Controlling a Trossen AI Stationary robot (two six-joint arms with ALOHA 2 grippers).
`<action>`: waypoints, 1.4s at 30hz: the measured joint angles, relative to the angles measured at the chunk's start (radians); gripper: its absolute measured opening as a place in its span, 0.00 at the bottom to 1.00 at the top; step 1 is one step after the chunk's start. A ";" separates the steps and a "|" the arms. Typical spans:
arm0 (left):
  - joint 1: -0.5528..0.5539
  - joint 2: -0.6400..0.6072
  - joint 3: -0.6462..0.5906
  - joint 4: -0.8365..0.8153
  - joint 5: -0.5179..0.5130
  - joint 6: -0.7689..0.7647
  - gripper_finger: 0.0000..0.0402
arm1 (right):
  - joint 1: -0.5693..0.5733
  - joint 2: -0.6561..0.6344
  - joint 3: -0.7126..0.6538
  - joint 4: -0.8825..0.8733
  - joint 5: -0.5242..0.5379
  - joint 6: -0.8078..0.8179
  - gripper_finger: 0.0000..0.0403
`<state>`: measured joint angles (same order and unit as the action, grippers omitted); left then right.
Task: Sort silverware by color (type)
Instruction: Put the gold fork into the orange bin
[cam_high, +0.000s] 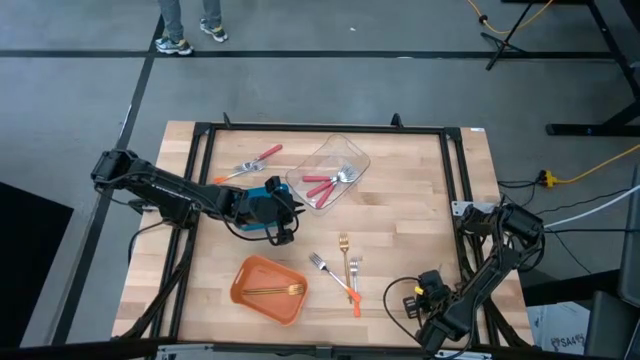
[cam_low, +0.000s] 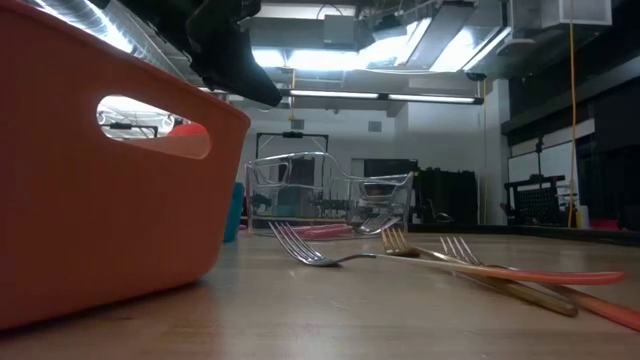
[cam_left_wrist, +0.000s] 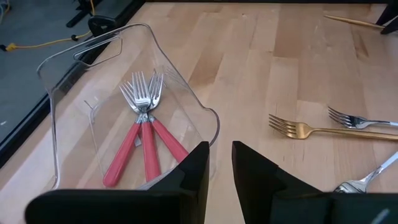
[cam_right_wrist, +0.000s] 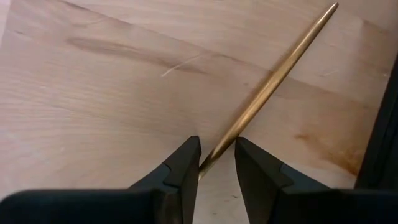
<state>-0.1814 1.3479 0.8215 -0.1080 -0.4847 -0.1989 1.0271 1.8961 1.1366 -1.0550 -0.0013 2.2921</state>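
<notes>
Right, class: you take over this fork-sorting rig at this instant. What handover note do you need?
Left gripper: open, empty, beside the clear plastic container.
Right gripper: at the table's right side; a thin gold handle pokes out from it, grip unclear.
Done: three red-handled silver forks in the clear container; gold fork in the orange plastic tray.
Left: one red-handled fork lying on the table outside the container, a loose gold fork and two orange-handled silver forks mid-table.
</notes>
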 joint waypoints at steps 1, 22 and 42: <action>0.000 0.000 0.000 0.000 0.000 0.000 0.16 | 0.000 0.000 0.000 0.000 0.000 0.000 0.26; 0.000 0.000 0.000 0.016 0.000 0.000 0.16 | 0.002 0.002 0.000 0.008 0.081 -0.069 0.01; 0.000 0.000 0.000 0.080 0.000 0.000 0.16 | -0.043 -0.099 -0.004 -0.081 0.347 -0.194 0.00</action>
<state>-0.1814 1.3476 0.8215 -0.0281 -0.4846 -0.1989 0.9844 1.7969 1.1324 -1.1359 0.3454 2.0982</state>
